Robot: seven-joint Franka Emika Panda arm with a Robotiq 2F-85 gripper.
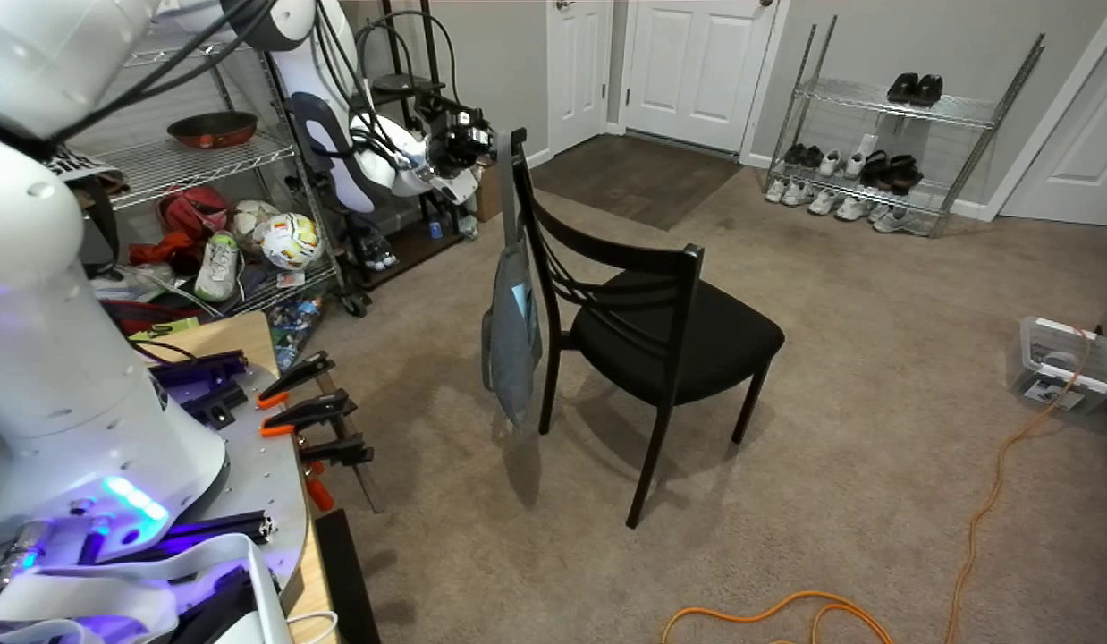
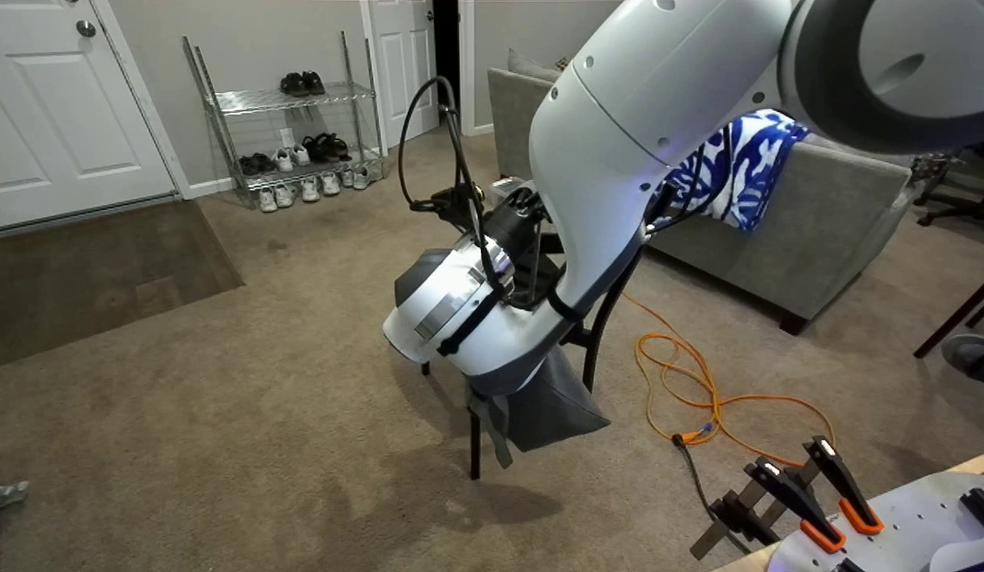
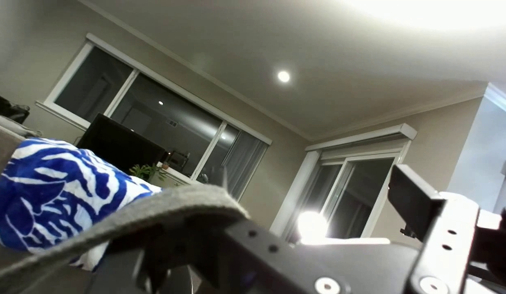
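Observation:
A grey cloth item, perhaps a bag or apron, hangs by a long strap beside the back of a black chair. Its lower part also shows below the arm in an exterior view. My gripper is at the height of the chair's top corner, close to the strap. In the wrist view, the jaws are wide apart, with nothing between them. A grey strap lies over the left finger. Whether the strap also rests on the chair post is unclear.
A wire shelf with a pan and a ball stands near the arm. Clamps jut from the robot's table edge. A shoe rack, a sofa and an orange cord are farther off.

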